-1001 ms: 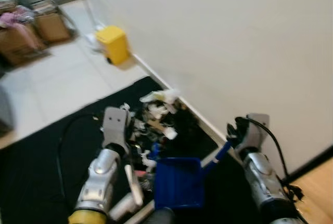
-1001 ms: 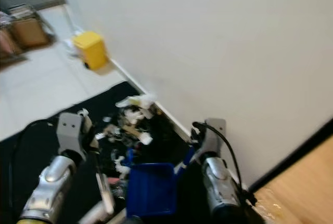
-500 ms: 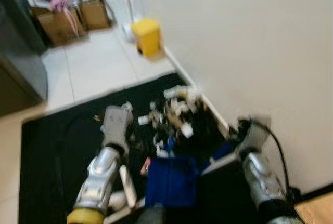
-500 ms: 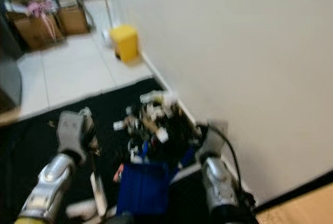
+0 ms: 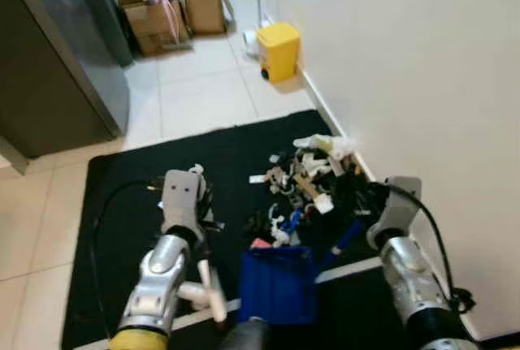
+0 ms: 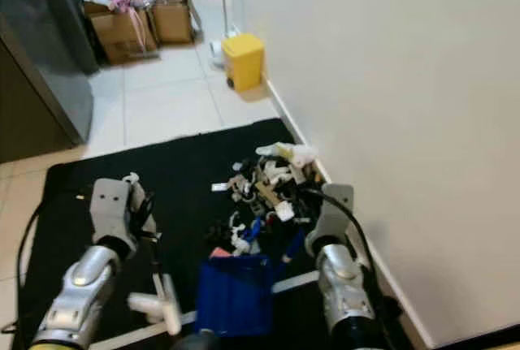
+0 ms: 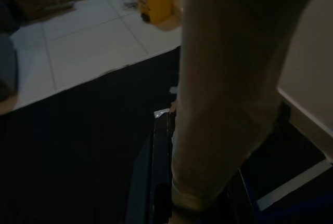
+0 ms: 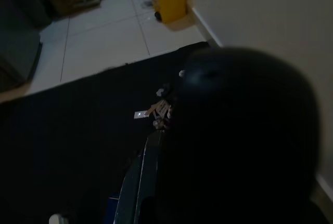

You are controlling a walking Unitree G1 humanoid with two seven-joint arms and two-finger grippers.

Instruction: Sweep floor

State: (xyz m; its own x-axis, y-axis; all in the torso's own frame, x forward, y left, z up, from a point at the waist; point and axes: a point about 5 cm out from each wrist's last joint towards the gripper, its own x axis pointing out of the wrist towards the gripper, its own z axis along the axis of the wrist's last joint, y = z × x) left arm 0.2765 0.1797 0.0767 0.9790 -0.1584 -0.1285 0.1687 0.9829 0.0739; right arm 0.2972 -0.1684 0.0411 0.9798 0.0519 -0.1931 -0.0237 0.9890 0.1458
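Observation:
A pile of white and mixed litter [image 5: 305, 179] lies on a black mat [image 5: 122, 204] against the wall's skirting. A blue dustpan [image 5: 276, 285] sits on the mat just short of the pile, its blue handle [image 5: 345, 238] running up to my right gripper [image 5: 367, 204], which is shut on it. My left gripper [image 5: 201, 208] is over the mat left of the pile and shut on a pale broom handle [image 7: 229, 94]. A white part of the broom [image 5: 207, 289] lies beside the dustpan. One black finger [image 7: 161, 172] shows beside the handle in the left wrist view.
A white wall [image 5: 422, 66] runs along the right. A yellow bin [image 5: 278, 51] stands by it beyond the mat. Cardboard boxes [image 5: 162, 17] sit at the far end, and a tall dark appliance [image 5: 57, 66] stands at the left. Pale tiled floor [image 5: 203, 98] lies between.
The whole picture has swung, so the camera moved and now looks along the wall. Both arms and the dustpan keep about the same places relative to each other, but the litter pile is now nearer the right gripper.

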